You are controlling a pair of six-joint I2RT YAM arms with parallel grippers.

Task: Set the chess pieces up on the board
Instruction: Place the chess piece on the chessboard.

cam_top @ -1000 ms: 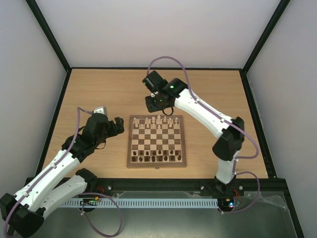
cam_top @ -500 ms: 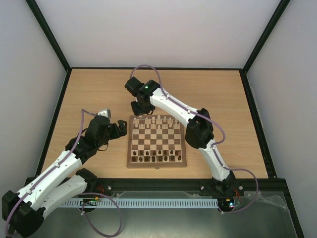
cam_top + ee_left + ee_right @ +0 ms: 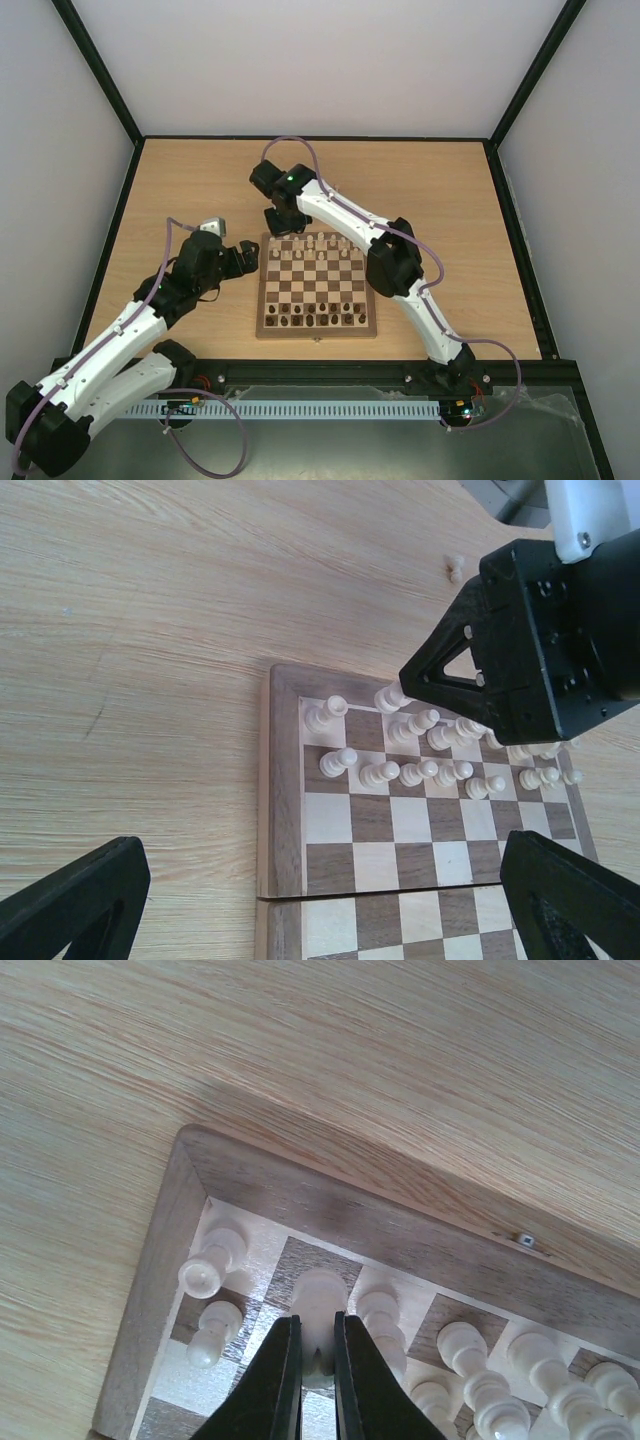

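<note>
The board (image 3: 317,333) lies mid-table. Cream chess pieces (image 3: 318,243) fill its two far rows and dark ones (image 3: 318,318) its two near rows. My right gripper (image 3: 281,222) hovers at the board's far-left corner. In the right wrist view it (image 3: 317,1360) is shut on a cream chess piece (image 3: 320,1300), over the dark square second from the corner. Whether the piece's base touches the square is not visible. My left gripper (image 3: 243,258) is open beside the board's left edge, its fingers (image 3: 75,905) wide apart.
A single small cream piece (image 3: 454,568) lies on the tabletop beyond the board's far edge. The right arm's black wrist (image 3: 530,650) hangs over the far rows in the left wrist view. Black frame rails (image 3: 100,250) border the table.
The right arm has swung left from above the board's far middle to its far-left corner, still shut. The left gripper has edged a little closer to the board.
</note>
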